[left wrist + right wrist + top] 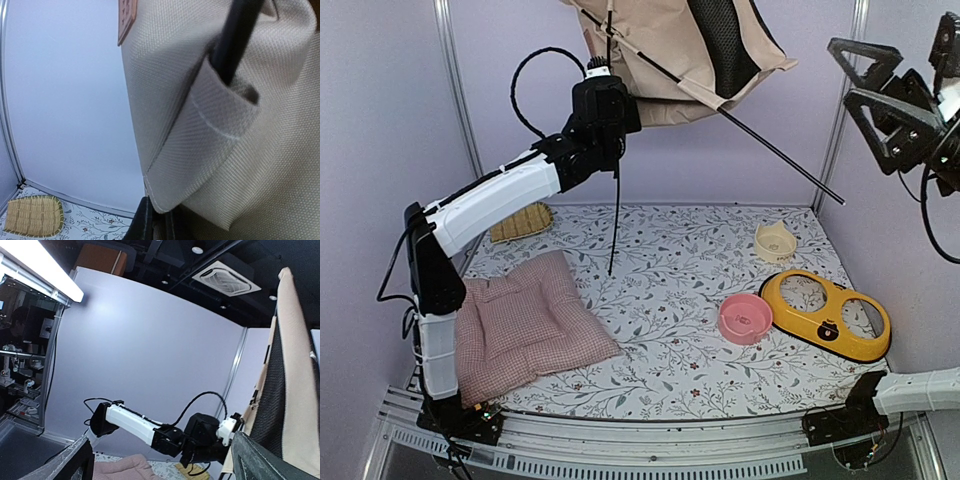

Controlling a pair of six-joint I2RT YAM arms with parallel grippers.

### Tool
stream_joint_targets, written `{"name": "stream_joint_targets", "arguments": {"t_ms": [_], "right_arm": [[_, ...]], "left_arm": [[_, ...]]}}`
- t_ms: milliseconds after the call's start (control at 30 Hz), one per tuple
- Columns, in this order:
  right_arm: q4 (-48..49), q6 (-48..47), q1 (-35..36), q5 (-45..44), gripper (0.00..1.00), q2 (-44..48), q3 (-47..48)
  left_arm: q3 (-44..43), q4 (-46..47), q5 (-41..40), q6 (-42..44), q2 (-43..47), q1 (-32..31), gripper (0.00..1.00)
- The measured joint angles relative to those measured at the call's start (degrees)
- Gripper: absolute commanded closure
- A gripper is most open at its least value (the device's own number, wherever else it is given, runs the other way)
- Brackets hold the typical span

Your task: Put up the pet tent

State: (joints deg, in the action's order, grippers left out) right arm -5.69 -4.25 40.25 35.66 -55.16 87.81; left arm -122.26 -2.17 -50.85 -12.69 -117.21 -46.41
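Observation:
The pet tent (665,50), beige fabric with a black mesh panel (720,40), hangs high at the back. My left gripper (605,75) is shut on its lower edge. One thin black pole (770,150) slants down to the right, and another (615,215) hangs straight down towards the floor. The left wrist view is filled by the tent fabric (225,150), with a pole (235,40) in a sewn pocket, a brown label patch (126,17) and the gripper (159,222) pinching the fabric. My right gripper (880,90) stands open, right of the tent. In its own view the gripper (162,452) is empty and the tent (295,365) is at the right.
On the flowered floor lie a pink checked cushion (525,320) at the left, a woven mat (520,222) behind it, a pink bowl (745,318), a yellow two-hole bowl stand (828,312) and a cream cat-eared bowl (774,241). Lilac walls enclose three sides.

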Motion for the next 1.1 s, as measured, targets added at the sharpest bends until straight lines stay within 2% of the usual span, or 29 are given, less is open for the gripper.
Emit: {"name": "stream_joint_targets", "arguments": {"t_ms": [67,200,300,367,533,733,933,1100], "right_arm": [[-1.5,0.4,3.3,1.2,0.05,-2.6,0.0],[-6.4,-1.1,13.4,-3.9,0.06,-9.7,-0.3],[-7.2,-0.9,16.9,-8.2,0.06,-13.1,-4.4],[-7.2,0.3,18.2,-11.8,0.07,-14.1,-8.0],[-6.5,6.2,19.7,-27.5,0.03,-17.1,-12.9],[-5.8,13.4,17.9,-46.1,0.02,-21.3,-15.3],[-1.8,15.6,17.0,-50.5,0.02,-24.2,-15.3],[5.8,18.4,20.6,-54.0,0.01,-27.9,-18.1]], "left_arm": [[-0.2,0.0,0.0,0.3,-0.2,0.0,1.00],[-0.9,-0.3,-0.2,1.1,-0.5,0.1,1.00],[-1.4,-0.8,-0.3,1.7,-0.6,0.2,1.00],[-1.9,-1.6,-0.3,2.0,-0.6,0.2,1.00],[-3.6,-4.8,-0.2,1.9,-0.6,0.3,1.00],[-4.1,-9.9,1.0,-0.6,0.3,0.3,1.00],[-2.4,-17.6,1.3,-6.2,5.6,0.0,1.00],[-2.5,-25.6,1.6,-12.6,8.9,-0.1,1.00]]}}
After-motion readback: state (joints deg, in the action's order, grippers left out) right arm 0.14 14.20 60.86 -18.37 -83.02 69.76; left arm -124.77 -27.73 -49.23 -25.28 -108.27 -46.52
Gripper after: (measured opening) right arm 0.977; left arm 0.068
